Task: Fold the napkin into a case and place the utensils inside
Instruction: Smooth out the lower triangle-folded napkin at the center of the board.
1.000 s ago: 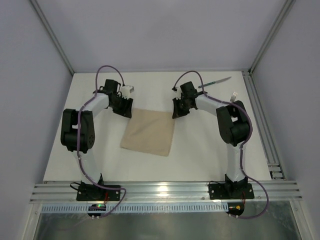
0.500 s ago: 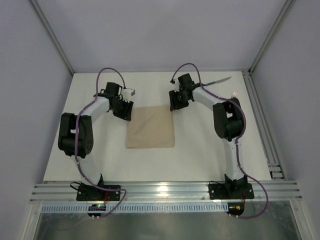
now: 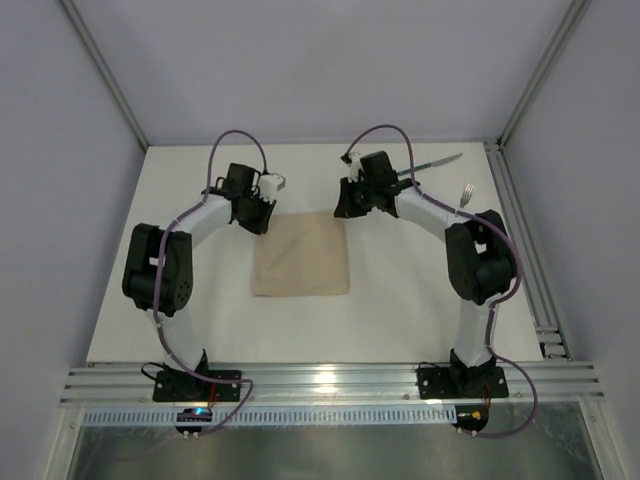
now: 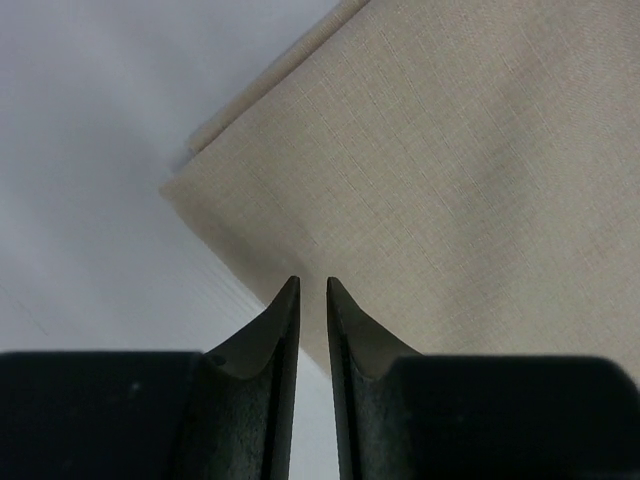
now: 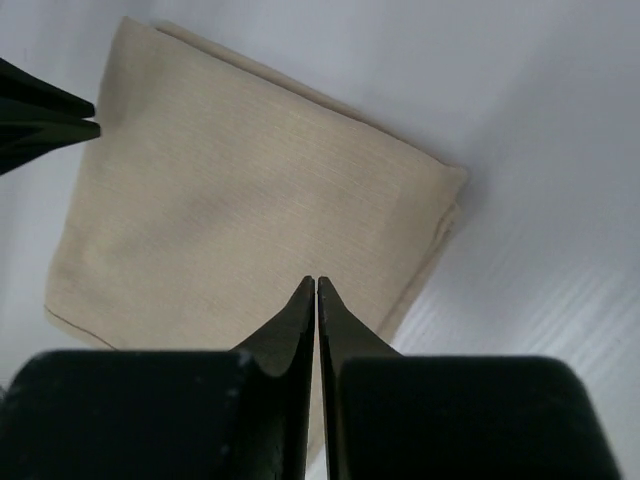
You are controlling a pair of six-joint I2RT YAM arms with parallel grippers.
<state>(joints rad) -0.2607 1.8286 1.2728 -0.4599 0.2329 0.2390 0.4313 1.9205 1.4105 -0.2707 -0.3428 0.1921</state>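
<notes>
Left tool (image 4: pixel 312 283): fingers parted by a thin slit, nothing between them. Tips hang over the napkin (image 3: pixel 300 254), just inside its far-left corner.

Right tool (image 5: pixel 317 280): fingers pressed together, nothing seen caught in them. Tips sit over the napkin's right edge, near its far-right corner.

Napkin: flat, folded to a rough square, a second layer peeking out at both far corners. Lies mid-bench (image 3: pixel 390 320), between the two tools.

Knife (image 3: pixel 436 162): toward the bench's far-right corner, well apart from the napkin.

Fork (image 3: pixel 466 190): by the right edge, mostly hidden behind the right arm (image 3: pixel 470 260).
</notes>
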